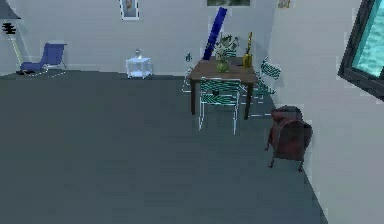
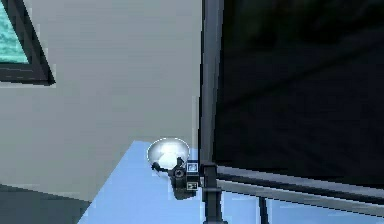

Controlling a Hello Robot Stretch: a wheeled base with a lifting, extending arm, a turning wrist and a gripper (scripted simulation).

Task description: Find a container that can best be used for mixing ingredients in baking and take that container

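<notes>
Dark grey floor is being seen nearest, spreading across the whole lower part of the forward view. Next in size, a black upright panel is being shown over the right half of the arm side view, with its grey frame edge running down the middle of the frame. A pale blue table is being shown in the lower middle of that view, reaching under the panel's lower left corner.

A brown dining table is being seen right of centre in the upper part of the forward view. Potted greenery and a bottle are being carried on it, and wire-backed chairs are being kept close around it. A window is being cut off by the upper right edge. Below it, a dark reddish-brown object is being seen on the floor beside the wall. A blue chair is being seen at the upper left.

The arm is being shown as a dark bar rising from the bottom edge of the arm side view. A whitish round bowl is being carried on the pale blue table, just left of the panel's frame. The pincer is being shown at the bowl's lower rim. It cannot be told whether anything is being held, nor how wide the pincer is being kept.
</notes>
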